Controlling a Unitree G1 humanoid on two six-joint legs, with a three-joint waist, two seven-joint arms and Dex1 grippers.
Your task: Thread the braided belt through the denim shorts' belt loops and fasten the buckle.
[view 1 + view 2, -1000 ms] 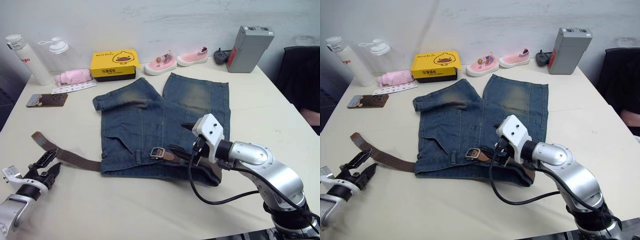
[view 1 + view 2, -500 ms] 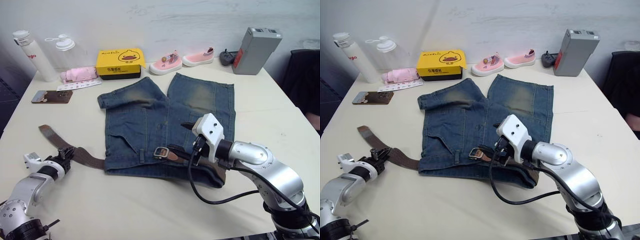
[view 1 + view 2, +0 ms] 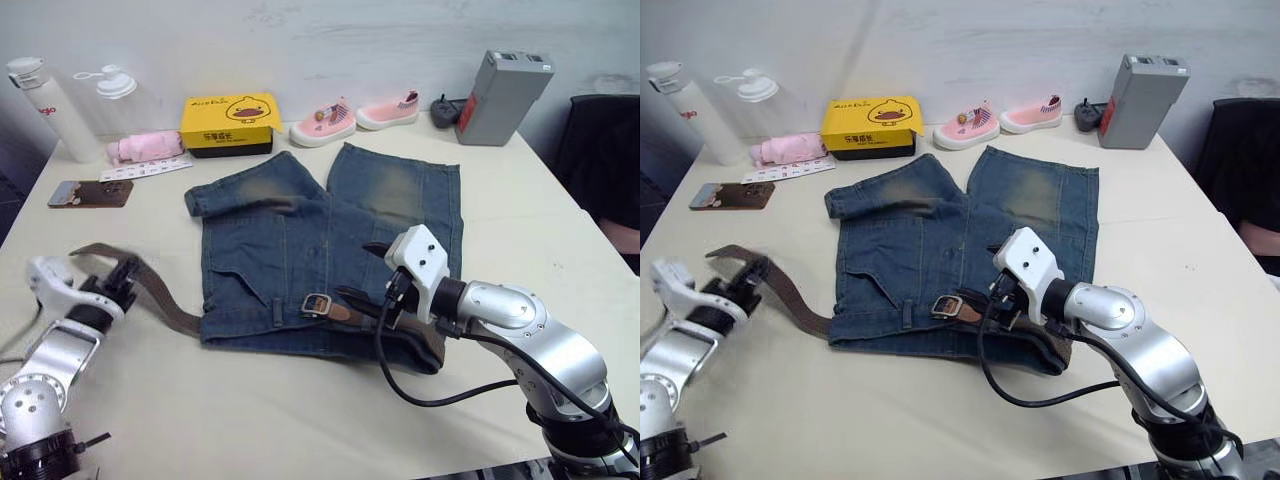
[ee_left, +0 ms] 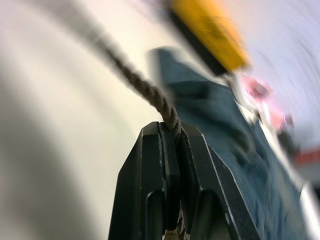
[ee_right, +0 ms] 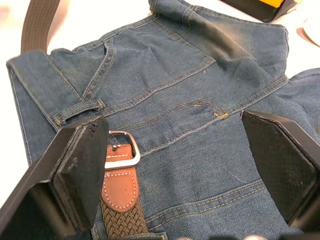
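- The left pincer (image 4: pixel 170 150) is clamped edge-on around the braided belt (image 3: pixel 150 290), near the worktop's (image 3: pixel 300 410) left edge, with the strap's free end lifted just past it.
- Judged from this, the step in hand is carrying the strap's loose end over to the shorts' front, toward the buckle. The move should run along the waistband line and stay low, so the denim shorts (image 3: pixel 330 230) do not bunch up.
- The grip sits well back from the strap's tip, so it may need re-gripping nearer the tip before it is fed into any of the belt loops (image 5: pixel 77 111).
- The right pincer (image 3: pixel 992 300) has its fingers (image 5: pixel 82 165) spread wide apart, hovering just above the buckle (image 5: pixel 120 147) and the tan leather tab, holding nothing. It would do well to press down there and anchor the buckle end while the left side brings the strap over.
- The left forearm lies low over the front left corner of the worktop, its wrist angled toward the shorts.
- The right arm reaches in from the front right corner, elbow bent, wrist turned down over the waistband near the front edge.
- The shorts lie flat mid-worktop, legs toward the far edge.
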